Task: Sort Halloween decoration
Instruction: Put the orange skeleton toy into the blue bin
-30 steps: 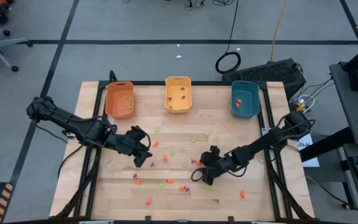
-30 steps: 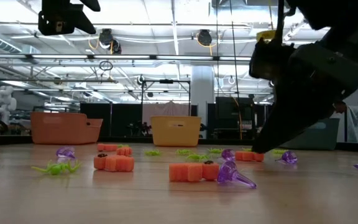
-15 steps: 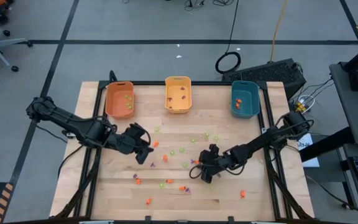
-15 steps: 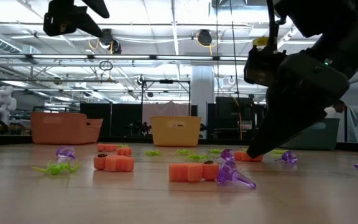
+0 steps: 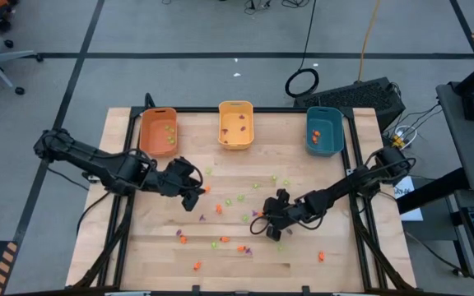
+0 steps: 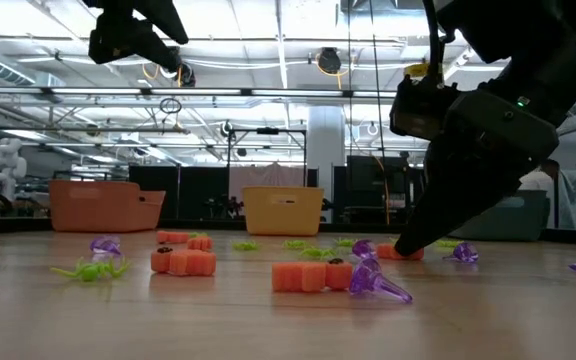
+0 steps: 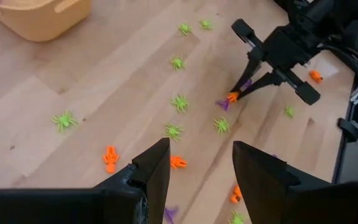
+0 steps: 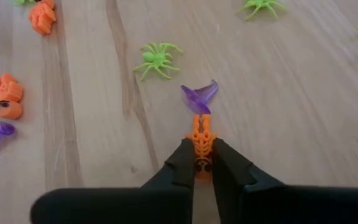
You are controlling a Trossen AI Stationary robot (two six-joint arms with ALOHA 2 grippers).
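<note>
From above, my right gripper point(image 5: 261, 215) sits low on the desk point(image 5: 303, 177) among scattered trinkets, and my left gripper point(image 5: 197, 196) hangs near the orange bin point(image 5: 158, 131).

At desk level, my right fingertips touch down beside an orange trinket point(image 6: 405, 252).

Through my left wrist, my jaws stand apart, grasping nothing.

Through my right wrist, my jaws are clenched on that orange trinket point(image 8: 202, 142), a purple trinket point(image 8: 199, 98) touching its far end.

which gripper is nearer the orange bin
Left. The left gripper hangs just in front of the orange bin; the right gripper is down at mid-table, shut on an orange trinket, well off to the bin's right.
</note>
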